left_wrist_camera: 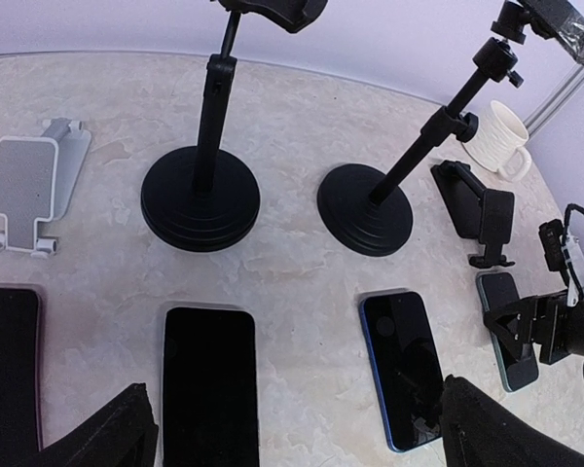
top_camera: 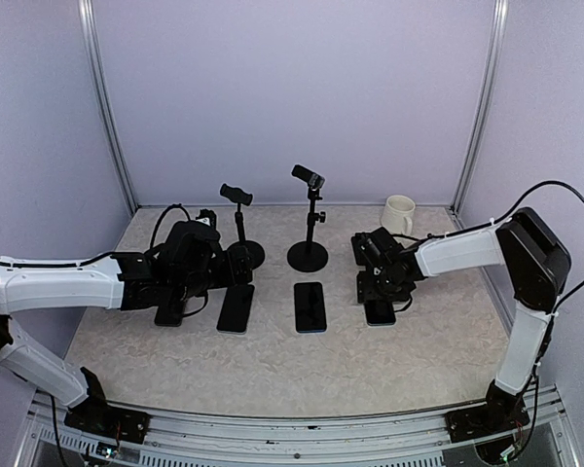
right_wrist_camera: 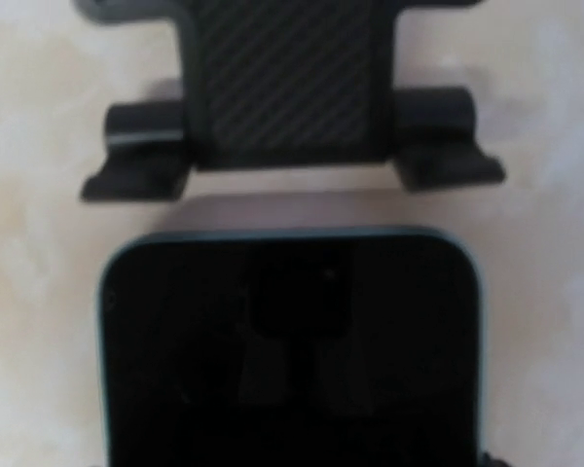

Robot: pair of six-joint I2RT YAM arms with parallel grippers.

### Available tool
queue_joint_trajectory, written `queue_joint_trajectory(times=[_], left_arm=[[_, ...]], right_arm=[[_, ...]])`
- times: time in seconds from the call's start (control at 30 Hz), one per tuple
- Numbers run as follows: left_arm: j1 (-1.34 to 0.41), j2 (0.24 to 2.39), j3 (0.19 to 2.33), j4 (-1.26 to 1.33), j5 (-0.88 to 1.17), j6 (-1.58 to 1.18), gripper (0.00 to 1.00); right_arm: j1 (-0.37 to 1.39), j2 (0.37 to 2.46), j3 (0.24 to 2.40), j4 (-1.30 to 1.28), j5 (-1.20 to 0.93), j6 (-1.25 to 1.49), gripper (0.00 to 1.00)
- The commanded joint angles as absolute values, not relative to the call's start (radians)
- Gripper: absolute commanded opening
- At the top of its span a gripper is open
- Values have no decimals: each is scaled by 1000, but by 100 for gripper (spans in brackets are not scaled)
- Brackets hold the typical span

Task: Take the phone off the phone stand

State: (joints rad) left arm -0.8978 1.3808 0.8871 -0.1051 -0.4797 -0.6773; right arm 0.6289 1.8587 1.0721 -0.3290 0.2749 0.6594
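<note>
Our right gripper [top_camera: 378, 297] hangs low over the table, directly above a teal-edged, dark-screened phone [right_wrist_camera: 292, 350]. The right wrist view is filled by the phone and a stand and does not show the fingers, and the other views are too small, so we cannot tell whether the jaws, which stand wide apart, touch the phone. The phone lies flat, screen up, off the black folding phone stand with a woven-pattern back [right_wrist_camera: 287, 88]. Its top edge is just in front of the stand's two feet, with a narrow strip of tabletop between them.

Our left gripper [top_camera: 187, 284] hovers on the other side with its fingers [left_wrist_camera: 107, 438] spread wide and nothing between them.

To the left of the teal phone, a blue-edged black phone [left_wrist_camera: 404, 379] and a plain black phone [left_wrist_camera: 209, 379] lie in the same row, well apart from each other. Behind them stand two black pole holders on round bases [top_camera: 308, 256] [top_camera: 241, 255]. A white flat stand [left_wrist_camera: 34, 185] sits at the far left and a white ceramic mug [top_camera: 399, 214] in the back right corner.

The pale marbled table [top_camera: 273, 375] is bare between the row of phones and its near edge. The right wall runs close beside the right arm's elbow.
</note>
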Motion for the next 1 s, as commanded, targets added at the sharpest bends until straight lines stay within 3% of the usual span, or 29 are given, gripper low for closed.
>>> queue_joint_trajectory(times=[0.0, 0.1, 0.13, 0.43, 0.67, 0.97], left_arm=[[-885, 1364, 886, -112, -479, -657, 99], [-879, 1366, 887, -108, -455, -650, 99], [-874, 1367, 891, -107, -442, -646, 99], [-763, 1340, 932, -130, -256, -572, 99], [-540, 1212, 909, -182, -68, -540, 99], [-434, 1089, 827, -271, -63, -471, 99]], right_arm=[[604, 1906, 1061, -370, 240, 657, 85], [605, 1848, 1062, -361, 235, 640, 99], [604, 1824, 1064, -357, 232, 629, 100], [586, 1552, 1082, -305, 184, 468, 100], [519, 1358, 1028, -230, 90, 347, 100], [422, 1134, 819, -109, -50, 318, 100]])
